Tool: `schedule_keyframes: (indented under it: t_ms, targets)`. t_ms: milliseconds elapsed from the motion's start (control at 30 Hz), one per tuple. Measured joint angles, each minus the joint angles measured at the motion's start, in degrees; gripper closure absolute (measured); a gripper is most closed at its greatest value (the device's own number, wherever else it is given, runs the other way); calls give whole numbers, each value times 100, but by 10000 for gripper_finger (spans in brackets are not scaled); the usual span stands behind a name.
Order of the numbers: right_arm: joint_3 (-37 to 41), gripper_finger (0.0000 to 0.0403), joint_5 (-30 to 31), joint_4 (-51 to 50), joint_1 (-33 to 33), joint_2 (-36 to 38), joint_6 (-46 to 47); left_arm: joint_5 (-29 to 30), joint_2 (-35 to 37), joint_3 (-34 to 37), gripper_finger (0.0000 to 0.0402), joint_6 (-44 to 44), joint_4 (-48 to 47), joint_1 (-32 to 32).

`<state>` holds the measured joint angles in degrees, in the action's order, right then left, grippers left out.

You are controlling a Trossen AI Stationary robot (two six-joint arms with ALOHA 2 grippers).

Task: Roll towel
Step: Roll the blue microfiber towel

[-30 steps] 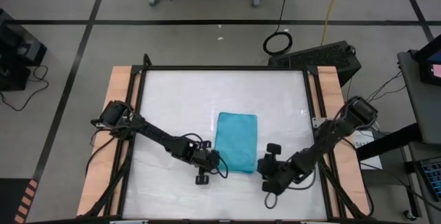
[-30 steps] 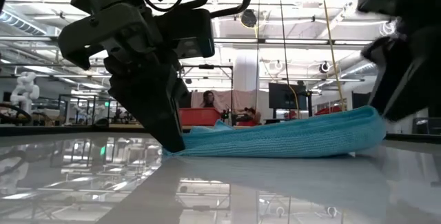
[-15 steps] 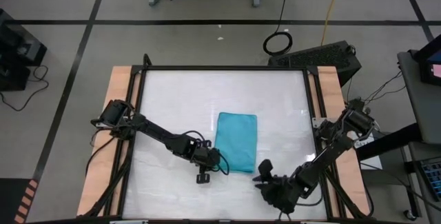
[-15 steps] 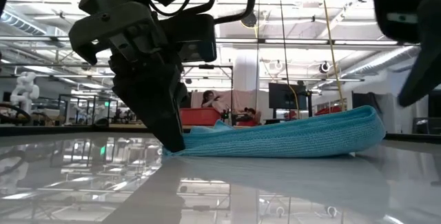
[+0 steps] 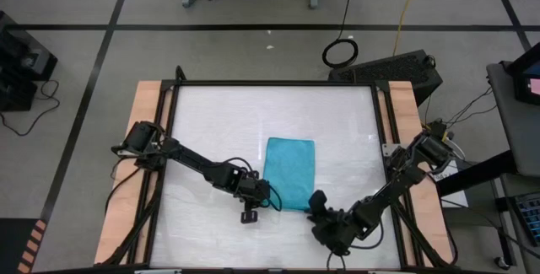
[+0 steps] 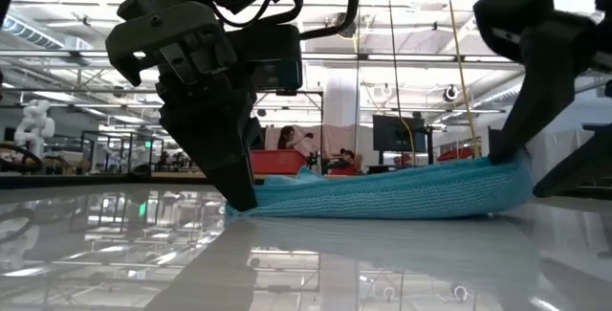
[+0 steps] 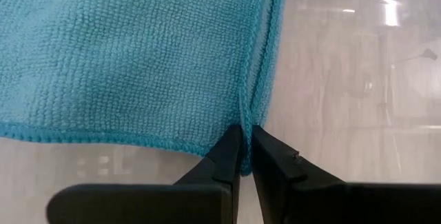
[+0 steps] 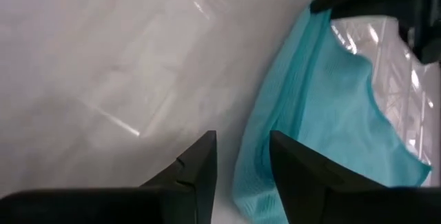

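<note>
Pinching the near-left corner of the towel (image 5: 289, 174), the left hand (image 7: 244, 160) is clamped on the hem with its fingertips pressed down at the tabletop (image 5: 219, 122). The right hand (image 8: 241, 156) sits at the opposite near corner with its fingers parted; the towel's edge lies between them, and I judge it not yet gripped. The towel lies folded flat near the middle of the tabletop, slightly toward the near edge, between the two hands. Its long axis runs from the near side to the far side, short edges facing near and far, so a roll should travel away from the arms along that length. To do this step well, the right hand likely needs to close on its corner at the same depth as the left, then both should lift and turn the near edge over evenly, keeping the hem straight so the roll does not skew or cone. In the low view the right corner sits higher than the left.
</note>
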<state>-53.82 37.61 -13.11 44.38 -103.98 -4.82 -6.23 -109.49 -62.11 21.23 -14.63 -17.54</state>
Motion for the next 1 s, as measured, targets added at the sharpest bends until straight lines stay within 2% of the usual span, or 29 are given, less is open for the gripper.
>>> schedule_keyframes:
  t_ms: [233, 433, 567, 800, 1000]
  targets:
    - [0, 278, -75, -428, -272, 0, 497, -33, -1, 0, 361, -57, 0, 0]
    - [0, 285, -727, -537, -516, 3, 1189, -37, 105, 13, 361, -143, -96, -7]
    - [-2, 314, -907, -520, -542, 7, 1313, 141, 322, 28, 361, -223, -203, -7]
    - [-2, 391, -1133, -518, -572, 7, 1667, 249, 746, 28, 361, -409, -179, -20]
    - [-2, 394, -1340, -519, -657, 14, 2193, 444, 1040, 13, 361, -689, -173, -137]
